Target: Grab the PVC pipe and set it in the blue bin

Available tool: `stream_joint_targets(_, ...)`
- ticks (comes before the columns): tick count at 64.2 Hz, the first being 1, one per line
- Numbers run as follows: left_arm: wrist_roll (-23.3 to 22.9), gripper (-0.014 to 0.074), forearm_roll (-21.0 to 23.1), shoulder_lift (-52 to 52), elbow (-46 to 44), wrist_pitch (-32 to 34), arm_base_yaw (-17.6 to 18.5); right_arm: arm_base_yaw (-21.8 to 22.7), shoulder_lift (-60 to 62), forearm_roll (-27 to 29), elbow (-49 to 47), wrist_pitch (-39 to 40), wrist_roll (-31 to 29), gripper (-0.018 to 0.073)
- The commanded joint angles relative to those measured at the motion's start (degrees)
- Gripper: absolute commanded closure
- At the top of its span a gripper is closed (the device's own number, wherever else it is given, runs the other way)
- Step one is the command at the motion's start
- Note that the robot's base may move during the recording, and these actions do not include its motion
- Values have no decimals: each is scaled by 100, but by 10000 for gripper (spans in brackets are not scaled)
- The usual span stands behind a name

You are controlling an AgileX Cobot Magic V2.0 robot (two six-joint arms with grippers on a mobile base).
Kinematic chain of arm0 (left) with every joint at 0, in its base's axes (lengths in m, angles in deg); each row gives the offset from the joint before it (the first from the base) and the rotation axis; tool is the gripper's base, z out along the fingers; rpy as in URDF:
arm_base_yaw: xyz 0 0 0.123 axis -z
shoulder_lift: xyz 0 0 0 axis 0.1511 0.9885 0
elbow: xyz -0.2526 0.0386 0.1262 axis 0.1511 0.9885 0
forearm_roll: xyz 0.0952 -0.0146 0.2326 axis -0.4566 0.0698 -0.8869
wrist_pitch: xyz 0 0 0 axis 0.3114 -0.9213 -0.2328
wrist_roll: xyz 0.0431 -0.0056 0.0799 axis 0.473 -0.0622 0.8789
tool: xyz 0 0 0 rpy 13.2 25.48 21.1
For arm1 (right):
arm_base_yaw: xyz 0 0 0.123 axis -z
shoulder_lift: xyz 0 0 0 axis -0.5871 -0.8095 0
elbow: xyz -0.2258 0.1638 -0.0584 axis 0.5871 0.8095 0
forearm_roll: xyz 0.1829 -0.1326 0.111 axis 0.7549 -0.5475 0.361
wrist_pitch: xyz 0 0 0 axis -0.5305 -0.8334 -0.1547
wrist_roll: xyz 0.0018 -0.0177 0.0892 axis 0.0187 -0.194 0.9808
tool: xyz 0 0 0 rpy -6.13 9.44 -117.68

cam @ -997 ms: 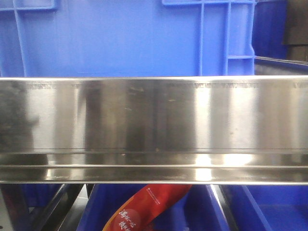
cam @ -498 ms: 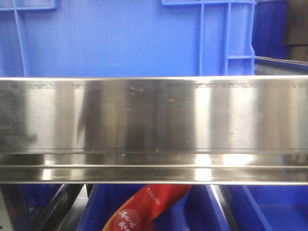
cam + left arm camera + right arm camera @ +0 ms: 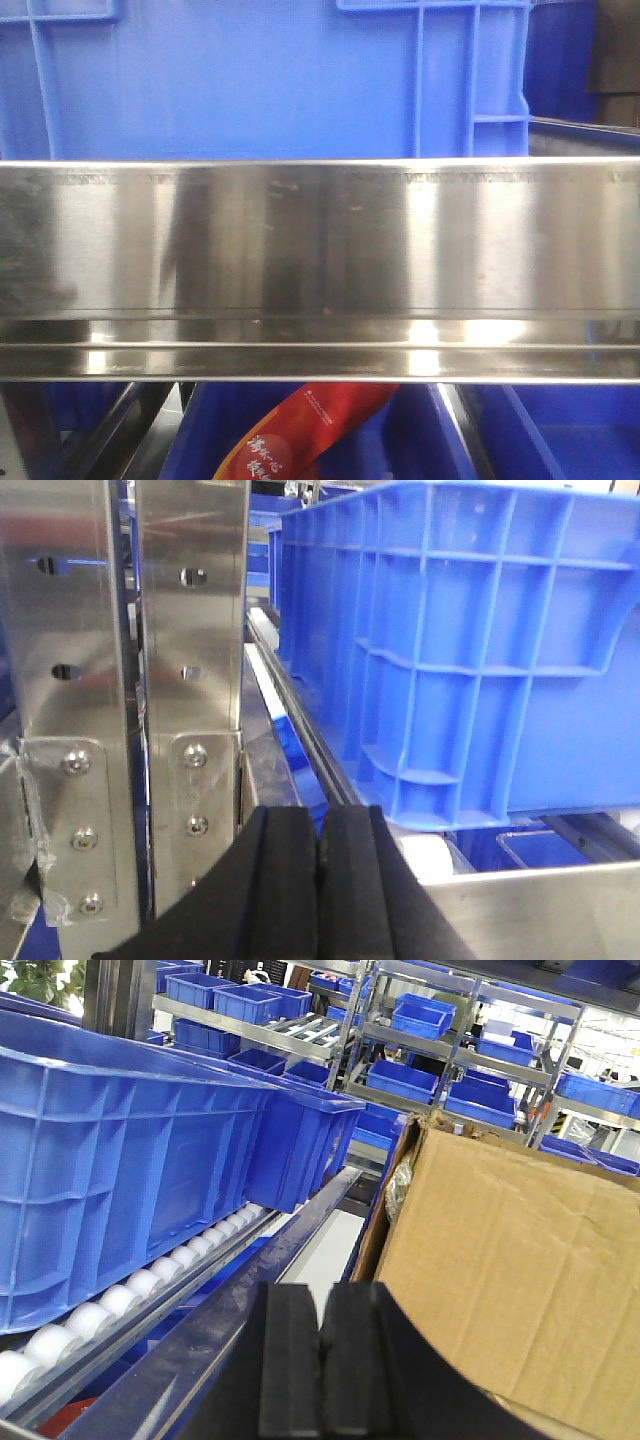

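The PVC pipe is out of view in every frame. A large ribbed blue bin [image 3: 250, 80] stands behind a steel rail. In the left wrist view this blue bin [image 3: 450, 650] fills the upper right, above and to the right of my left gripper [image 3: 320, 820], whose black pads are pressed together on nothing. In the right wrist view the blue bin [image 3: 110, 1160] rests on white rollers to the left of my right gripper [image 3: 320, 1295], which is shut and empty too.
A polished steel rail [image 3: 320, 250] crosses the front view, with a red packet [image 3: 300, 430] in a lower bin. Steel uprights [image 3: 190, 630] stand left of the left gripper. A cardboard box [image 3: 510, 1260] lies right of the right gripper; rollers [image 3: 150, 1282] and a smaller blue bin [image 3: 300, 1145] lie left.
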State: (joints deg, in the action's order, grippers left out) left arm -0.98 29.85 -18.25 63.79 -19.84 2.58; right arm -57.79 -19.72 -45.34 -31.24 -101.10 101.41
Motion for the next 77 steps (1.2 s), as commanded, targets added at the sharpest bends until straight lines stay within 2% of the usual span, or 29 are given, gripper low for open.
stream_joint_targets(1, -2, 707, 41, -26, 15, 121, -28, 9, 11, -101, 10, 49, 7, 722)
stream_joint_targets(37, -2, 707, 0, -26, 39, 143, -28, 9, 11, -101, 10, 135, 7, 722)
stream_joint_targets(51, -2, 707, 0, -26, 582, 560, -28, 9, 11, -101, 10, 135, 7, 722)
stream_joint_targets(77, -2, 707, 0, -26, 1221, 579, -28, 9, 11, -101, 10, 157, 7, 722)
